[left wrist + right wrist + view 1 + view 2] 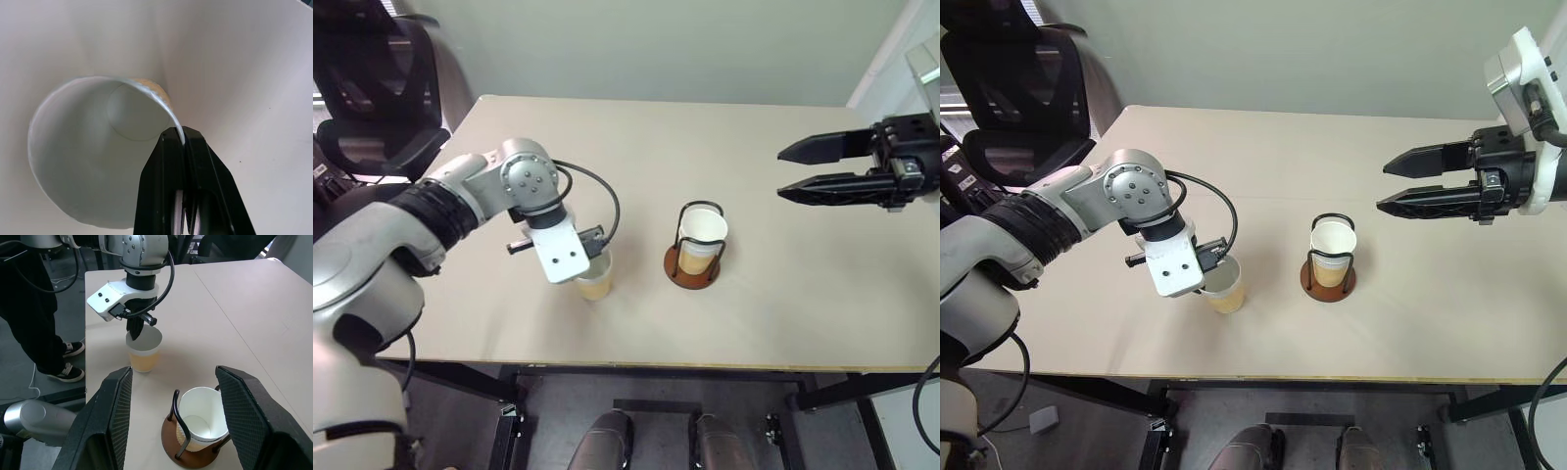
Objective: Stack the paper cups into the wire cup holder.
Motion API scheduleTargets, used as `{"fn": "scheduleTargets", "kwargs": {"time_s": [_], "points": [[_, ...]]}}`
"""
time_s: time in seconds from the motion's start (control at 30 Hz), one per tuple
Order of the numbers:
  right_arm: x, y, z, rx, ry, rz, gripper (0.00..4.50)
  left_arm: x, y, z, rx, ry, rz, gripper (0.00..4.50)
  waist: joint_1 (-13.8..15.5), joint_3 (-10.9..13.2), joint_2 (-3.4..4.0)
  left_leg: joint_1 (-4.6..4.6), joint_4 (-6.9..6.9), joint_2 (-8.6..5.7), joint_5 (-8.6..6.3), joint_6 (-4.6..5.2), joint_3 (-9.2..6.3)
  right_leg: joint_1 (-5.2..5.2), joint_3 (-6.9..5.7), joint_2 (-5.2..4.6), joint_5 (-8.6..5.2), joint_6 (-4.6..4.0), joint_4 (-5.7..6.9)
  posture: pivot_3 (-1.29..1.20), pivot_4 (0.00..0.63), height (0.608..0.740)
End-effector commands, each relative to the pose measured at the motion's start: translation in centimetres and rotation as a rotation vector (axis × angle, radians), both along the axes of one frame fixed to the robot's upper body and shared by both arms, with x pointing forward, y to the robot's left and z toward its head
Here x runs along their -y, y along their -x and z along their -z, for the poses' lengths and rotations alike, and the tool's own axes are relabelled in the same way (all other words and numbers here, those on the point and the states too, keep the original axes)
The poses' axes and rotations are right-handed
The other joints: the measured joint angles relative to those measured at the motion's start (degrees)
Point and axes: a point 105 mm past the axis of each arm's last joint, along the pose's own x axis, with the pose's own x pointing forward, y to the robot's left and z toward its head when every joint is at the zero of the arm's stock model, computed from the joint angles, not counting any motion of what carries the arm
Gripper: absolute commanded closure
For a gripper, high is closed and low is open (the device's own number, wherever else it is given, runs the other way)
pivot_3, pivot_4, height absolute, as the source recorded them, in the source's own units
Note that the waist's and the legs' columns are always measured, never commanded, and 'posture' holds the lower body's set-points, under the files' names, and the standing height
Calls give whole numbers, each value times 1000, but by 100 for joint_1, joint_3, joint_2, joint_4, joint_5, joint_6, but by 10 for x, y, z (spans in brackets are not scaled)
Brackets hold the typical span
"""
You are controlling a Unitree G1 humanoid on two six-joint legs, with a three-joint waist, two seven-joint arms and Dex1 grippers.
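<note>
Bare table (803,294) lies between the wire cup holder (693,257) and the left end effector (137,328) — nothing blocks that gap.

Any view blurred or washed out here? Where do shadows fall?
Left wrist view: the paper cup sits very close, soft-edged and pale, rim pinched by the left gripper. Right wrist view: right gripper's fingers slightly blurred. Eye views: even light, faint shadow beside the wire cup holder.

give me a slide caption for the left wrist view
Left gripper shut on the rim of a paper cup standing on the table.
</note>
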Motion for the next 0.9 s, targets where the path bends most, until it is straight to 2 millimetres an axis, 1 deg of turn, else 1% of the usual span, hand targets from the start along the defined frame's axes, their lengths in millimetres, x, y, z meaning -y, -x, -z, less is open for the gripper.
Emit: {"fn": "scheduleTargets", "kwargs": {"time_s": [0.03, 0.2, 0.4, 0.53, 0.7, 0.73, 0.8, 0.9], "points": [[2, 2, -5, 42, 19, 3, 1803, 7, -9, -32, 82, 45, -13, 4481, 9, 0, 0, -1, 1, -1, 0, 1, 0, 0, -1, 0, 0, 0, 1, 0, 150, 740], [5, 2, -6, 48, 30, 9, 1803, 13, -17, -49, 128, 86, -34, 4481, -1, 0, 0, 3, -3, -1, -2, 1, 4, 0, 2, 3, 0, 0, -3, 0, 150, 740], [11, -2, -7, 60, 44, 23, 1803, 26, -24, -77, 181, 155, -67, 4481, 8, 1, -1, -4, -3, 0, -3, -1, 3, -3, 0, -1, 2, 4, -6, 0, 150, 740], [14, -4, -7, 69, 63, 13, 1803, 32, -30, -96, 248, 149, -73, 4481, 12, 1, -2, -4, -4, -5, -7, 2, 11, -3, 3, 1, -1, 8, -9, 0, 150, 740], [22, -7, -4, 98, 85, -11, 1803, 43, -29, -112, 265, 199, -80, 4481, 4, 2, -1, -3, -5, -3, -16, 3, 9, -6, 14, -5, -7, 12, -10, 0, 150, 740], [25, -7, -3, 101, 89, -14, 1803, 46, -29, -117, 268, 214, -82, 4481, 6, 2, -1, -3, -7, -5, -17, 2, 19, -6, 5, 7, -8, 11, -10, 0, 150, 740], [29, -7, -1, 92, 95, -16, 1803, 50, -28, -123, 274, 235, -85, 4481, 19, 3, -2, -6, -3, 5, -22, -2, 5, -7, 13, -4, -10, 13, -10, 0, 150, 740], [34, -5, 0, 95, 109, -24, 1803, 59, -24, -136, 278, 280, -82, 4481, 25, 4, -2, -8, -4, 8, -25, -5, 11, -8, 14, -4, -11, 14, -10, 0, 150, 740]]}}
